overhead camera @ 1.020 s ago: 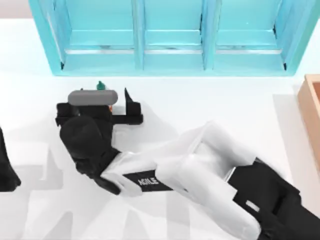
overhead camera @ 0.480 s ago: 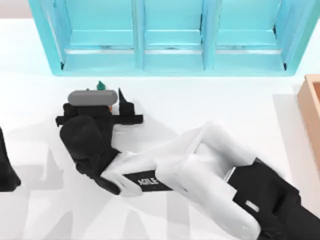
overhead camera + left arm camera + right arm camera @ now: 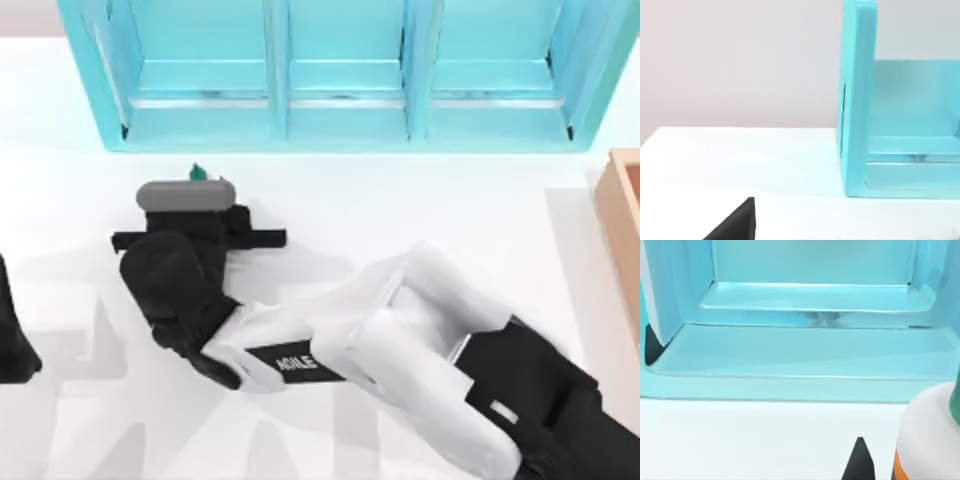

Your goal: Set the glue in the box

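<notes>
Your right gripper [image 3: 215, 215] is down at the glue [image 3: 200, 173], in front of the turquoise shelf unit [image 3: 340, 75] toward the bench's [image 3: 420, 200] left. From above its fingers look drawn together around the bottle, so read this as a closed grasp on the glue, bottle not yet lifted. The box [image 3: 625, 220] sits well apart, far to the gripper's right. Lift, carry and release remain. Left arm parked at the left edge.

- Glue [image 3: 200, 173]: only green cap tip is showing in top view; the right arm's wrist is covering the rest.
- Box [image 3: 622, 215] is getting cut off by right edge.
- Right gripper's finger gap is being hidden.
</notes>
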